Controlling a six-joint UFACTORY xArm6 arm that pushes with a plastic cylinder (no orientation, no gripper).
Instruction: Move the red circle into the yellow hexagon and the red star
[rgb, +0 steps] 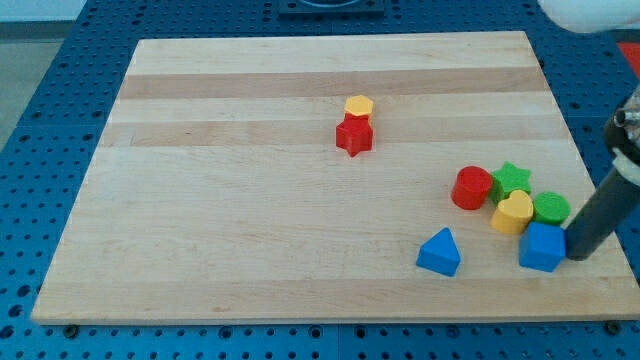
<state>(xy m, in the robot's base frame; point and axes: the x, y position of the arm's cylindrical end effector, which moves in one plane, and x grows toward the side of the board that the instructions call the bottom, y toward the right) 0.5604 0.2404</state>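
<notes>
The red circle (471, 188) lies at the view's right, touching the green star (512, 179). The yellow hexagon (359, 106) and the red star (354, 135) sit together near the board's centre top, the hexagon just above the star. My rod comes in from the right edge; my tip (578, 256) rests at the lower right, against the right side of the blue cube (542, 247). It is well to the right of and below the red circle.
A yellow heart (513, 212) and a green round block (551, 208) sit between the red circle and my tip. A blue triangle (439, 252) lies below the red circle. The wooden board (250, 220) has its right edge close to my tip.
</notes>
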